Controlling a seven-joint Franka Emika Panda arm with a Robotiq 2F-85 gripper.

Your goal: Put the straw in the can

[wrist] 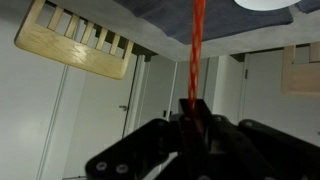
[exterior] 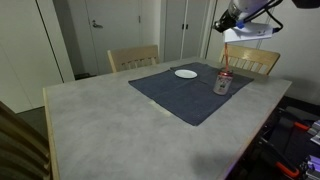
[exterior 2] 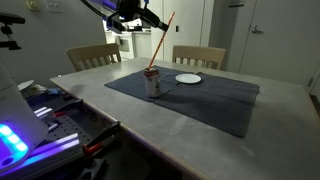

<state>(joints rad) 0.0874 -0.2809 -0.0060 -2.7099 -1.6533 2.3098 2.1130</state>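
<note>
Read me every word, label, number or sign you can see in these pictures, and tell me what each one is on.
No text can be read anywhere.
can: has a red marking, too small and blurred to read.
straw: no writing visible.
plate: no writing visible.

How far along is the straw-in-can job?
Done: the straw is off the table, tilted, with its lower end at the top of the can. In hand: it runs between the fingers of the gripper; whether it is clamped is unclear. Left: get the tip inside the opening, which I can't confirm, then release.
</note>
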